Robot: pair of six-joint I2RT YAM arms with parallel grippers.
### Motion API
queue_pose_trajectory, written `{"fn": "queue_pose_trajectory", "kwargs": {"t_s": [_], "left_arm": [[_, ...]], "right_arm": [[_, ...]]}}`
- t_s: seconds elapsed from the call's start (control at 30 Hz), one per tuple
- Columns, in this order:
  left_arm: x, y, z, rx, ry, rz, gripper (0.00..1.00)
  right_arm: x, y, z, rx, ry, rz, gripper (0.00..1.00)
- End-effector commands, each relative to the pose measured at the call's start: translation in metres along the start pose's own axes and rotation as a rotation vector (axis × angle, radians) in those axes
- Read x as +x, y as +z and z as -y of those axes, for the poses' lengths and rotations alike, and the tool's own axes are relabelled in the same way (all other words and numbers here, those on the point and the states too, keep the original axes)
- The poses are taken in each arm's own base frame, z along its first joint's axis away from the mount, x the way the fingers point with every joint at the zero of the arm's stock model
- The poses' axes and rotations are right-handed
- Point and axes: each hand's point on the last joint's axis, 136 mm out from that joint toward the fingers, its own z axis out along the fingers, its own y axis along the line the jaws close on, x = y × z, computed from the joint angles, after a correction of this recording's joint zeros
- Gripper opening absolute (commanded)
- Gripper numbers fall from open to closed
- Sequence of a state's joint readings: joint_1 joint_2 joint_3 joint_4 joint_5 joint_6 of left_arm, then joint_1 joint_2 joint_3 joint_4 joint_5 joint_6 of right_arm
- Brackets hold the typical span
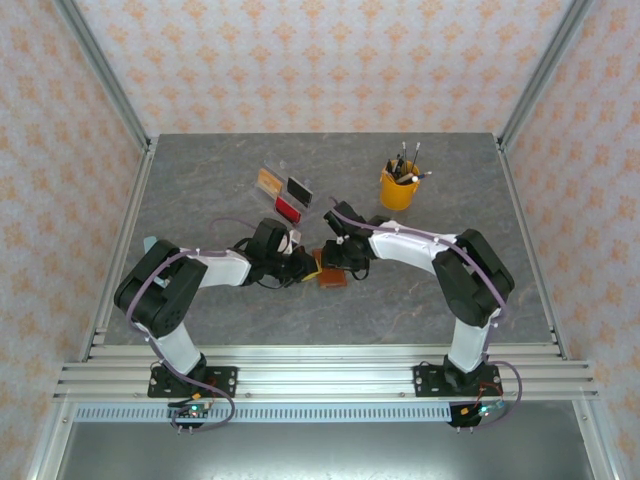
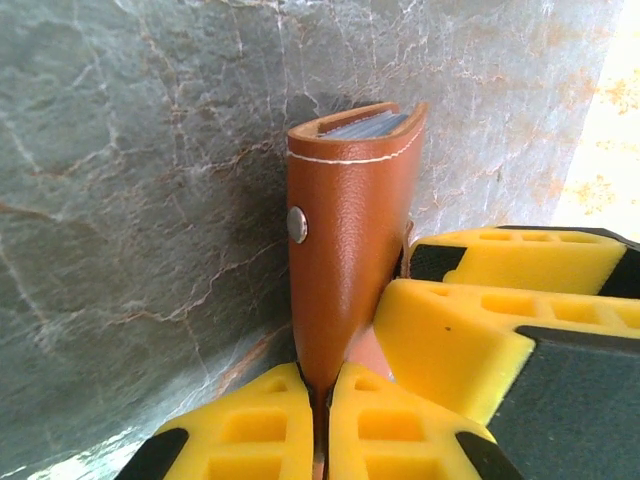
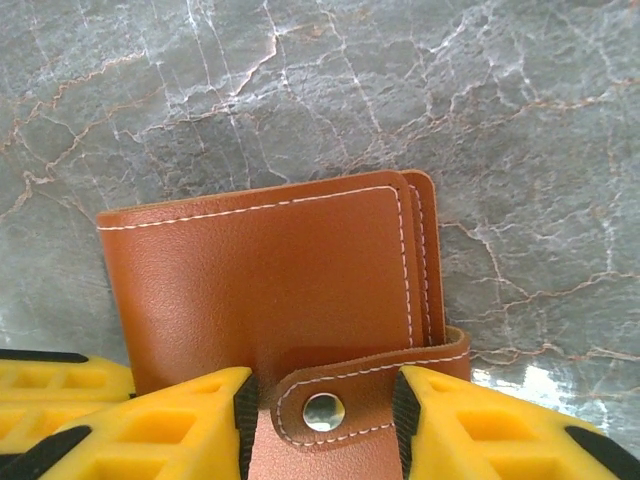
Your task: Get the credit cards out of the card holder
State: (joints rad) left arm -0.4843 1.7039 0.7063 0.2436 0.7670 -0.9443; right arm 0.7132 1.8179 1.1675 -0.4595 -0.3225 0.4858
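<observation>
In the top view, the card holder (image 1: 331,275) is found at the middle of the table (image 1: 200,200), between the left gripper (image 1: 313,267) and the right gripper (image 1: 342,262), well apart from the acrylic stand (image 1: 285,195) and the pen cup (image 1: 399,188). In the left wrist view, the holder is seen edge-on, its long axis running away from the camera. Its near edge is clamped between the closed fingers (image 2: 260,420) of the left gripper, and the pale edges of the credit cards (image 2: 365,125) are shown at the far, open end. Should that thin pinch be strained by a tug on the strap, the holder could be twisted loose and cards spilled from the open end. In the right wrist view, the broad face is turned to the camera, with the long axis up and down the frame and the layered edges to the right. The right jaws are held apart astride the fastened snap strap (image 3: 325,412), and no clamping is evident. If the tab is missed, the snap would be left shut.
</observation>
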Motion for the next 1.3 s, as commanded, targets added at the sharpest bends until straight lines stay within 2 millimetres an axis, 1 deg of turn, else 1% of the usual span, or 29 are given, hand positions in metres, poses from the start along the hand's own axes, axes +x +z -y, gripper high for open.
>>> {"fn": "queue_pose_trajectory", "kwargs": {"t_s": [0.0,0.17,0.33,0.47,0.6,0.7,0.8,0.9,0.93,1.03,1.1,1.13,1.2,1.27], "left_arm": [[0.0,-0.008,0.021,0.058,0.053,0.017,0.0],[0.0,-0.009,0.02,0.056,0.051,0.022,0.0],[0.001,-0.009,0.014,0.035,0.046,0.028,0.0],[0.002,-0.008,0.002,-0.006,0.024,0.033,0.0],[0.001,-0.006,-0.011,-0.035,-0.011,0.043,0.0],[0.001,-0.006,-0.017,-0.047,-0.024,0.051,0.0],[0.001,-0.007,-0.019,-0.058,-0.032,0.055,0.0],[-0.001,-0.01,-0.017,-0.069,-0.028,0.058,0.0],[-0.002,-0.012,-0.017,-0.079,-0.025,0.057,0.07],[-0.007,-0.02,-0.01,-0.079,-0.02,0.08,0.4],[-0.012,-0.026,-0.004,-0.077,-0.021,0.107,0.57],[-0.015,-0.03,-0.003,-0.082,-0.021,0.124,0.64],[-0.02,-0.037,-0.003,-0.1,-0.021,0.155,0.75],[-0.024,-0.046,-0.007,-0.134,-0.017,0.186,0.82]], "right_arm": [[0.008,0.006,0.01,0.072,-0.012,-0.027,0.41],[0.006,0.006,0.012,0.092,-0.009,-0.016,0.35],[0.004,0.004,0.021,0.128,0.011,0.011,0.23],[0.001,0.001,0.021,0.116,0.032,0.049,0.16],[-0.003,-0.002,0.028,0.11,0.081,0.082,0.07],[-0.005,-0.003,0.035,0.101,0.126,0.099,0.0],[-0.007,-0.006,0.039,0.093,0.15,0.108,0.0],[-0.009,-0.01,0.045,0.117,0.156,0.123,0.01],[-0.009,-0.011,0.047,0.128,0.153,0.122,0.04],[-0.008,-0.009,0.052,0.168,0.118,0.105,0.13],[-0.007,-0.008,0.059,0.221,0.099,0.105,0.16],[-0.007,-0.008,0.06,0.237,0.091,0.107,0.18],[-0.008,-0.008,0.062,0.253,0.081,0.111,0.2],[-0.009,-0.009,0.063,0.268,0.074,0.115,0.22]]}}
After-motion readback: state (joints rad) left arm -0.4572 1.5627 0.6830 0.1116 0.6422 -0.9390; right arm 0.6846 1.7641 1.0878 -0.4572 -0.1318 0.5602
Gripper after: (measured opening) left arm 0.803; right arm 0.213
